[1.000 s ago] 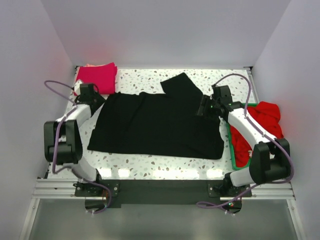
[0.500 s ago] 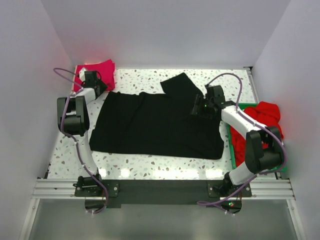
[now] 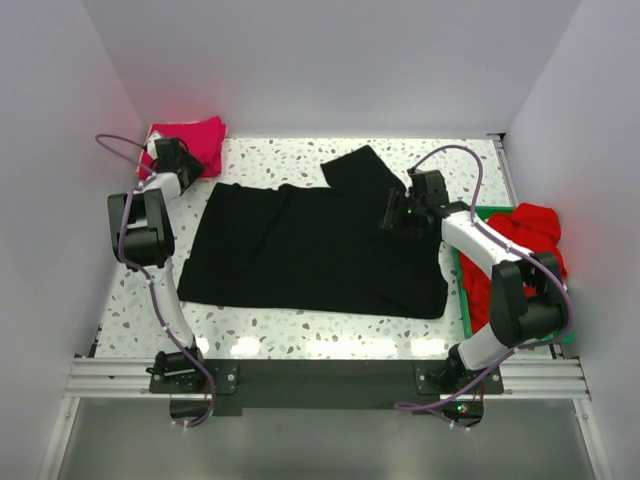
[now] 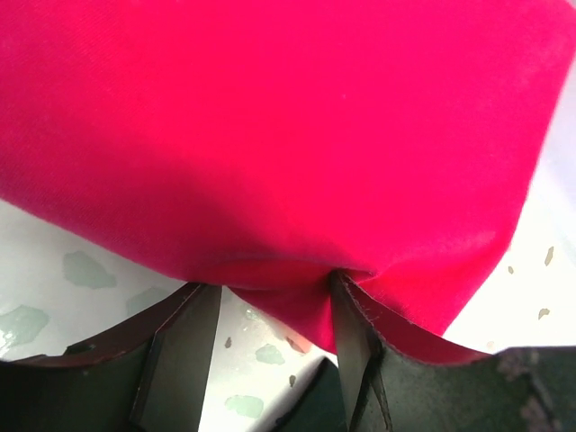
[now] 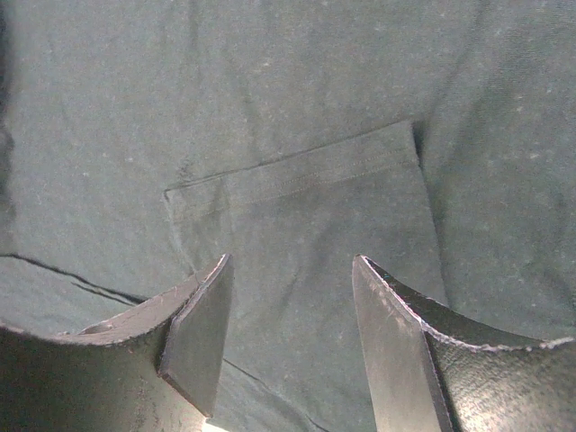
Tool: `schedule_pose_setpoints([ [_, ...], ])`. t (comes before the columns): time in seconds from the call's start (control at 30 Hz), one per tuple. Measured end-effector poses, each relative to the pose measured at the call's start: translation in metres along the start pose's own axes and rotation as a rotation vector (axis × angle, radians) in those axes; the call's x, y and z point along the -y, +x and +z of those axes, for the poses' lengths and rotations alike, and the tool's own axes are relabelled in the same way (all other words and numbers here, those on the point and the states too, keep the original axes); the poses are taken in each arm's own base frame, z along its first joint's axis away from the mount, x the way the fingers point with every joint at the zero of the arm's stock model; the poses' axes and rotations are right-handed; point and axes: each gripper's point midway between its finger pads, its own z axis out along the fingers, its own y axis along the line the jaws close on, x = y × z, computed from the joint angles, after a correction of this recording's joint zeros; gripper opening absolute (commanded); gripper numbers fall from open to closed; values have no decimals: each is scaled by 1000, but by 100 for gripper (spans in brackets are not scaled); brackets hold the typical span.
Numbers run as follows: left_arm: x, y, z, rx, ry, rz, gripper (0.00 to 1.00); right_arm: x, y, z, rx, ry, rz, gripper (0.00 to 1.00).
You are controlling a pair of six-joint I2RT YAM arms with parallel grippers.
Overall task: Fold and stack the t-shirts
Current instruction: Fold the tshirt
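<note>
A large black t-shirt [image 3: 320,250] lies spread flat mid-table, one sleeve pointing to the back [image 3: 355,170]. A folded magenta-pink t-shirt [image 3: 195,137] lies at the back left corner. My left gripper [image 3: 168,155] is at its near edge. In the left wrist view the pink cloth [image 4: 270,135] fills the upper part of the frame and its edge sags between the open fingers [image 4: 270,292]. My right gripper [image 3: 395,215] hovers open over the black shirt's right side, above a sleeve hem [image 5: 297,171], with nothing between the jaws [image 5: 290,270]. A bright red t-shirt [image 3: 530,235] lies bunched at the right.
The red shirt sits in a green plastic tray [image 3: 464,300] at the table's right edge. White walls close in the back and both sides. Speckled tabletop [image 3: 270,335] shows in front of the black shirt and at the back right [image 3: 450,155].
My left arm has swung from the black shirt's upper left corner to the pink shirt, which has shifted slightly back-left. My right gripper has moved a little left over the black shirt.
</note>
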Motion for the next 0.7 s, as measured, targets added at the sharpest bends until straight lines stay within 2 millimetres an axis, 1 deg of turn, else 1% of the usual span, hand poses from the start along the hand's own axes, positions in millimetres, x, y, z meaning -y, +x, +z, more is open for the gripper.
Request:
schedule_pose_setpoints([
  [0.1,5,0,-2,2,34,2,57,-1,0,0,0,-3,-1,59],
  [0.17,3,5,-8,5,51,1,57,-1,0,0,0,-5,-1,59],
  [0.3,-6,18,-34,-4,62,1,53,-3,0,0,-1,-15,-2,59],
  [0.4,-6,18,-52,10,83,11,50,-5,0,0,-3,-26,-3,59],
  [0.47,-1,13,-61,30,107,34,49,-6,0,0,-1,-32,-3,59],
  [0.57,11,8,-67,52,143,83,47,-9,-1,0,-2,-47,-4,59],
  [0.7,19,18,-70,36,156,157,43,-11,-1,-2,1,-55,-5,59],
])
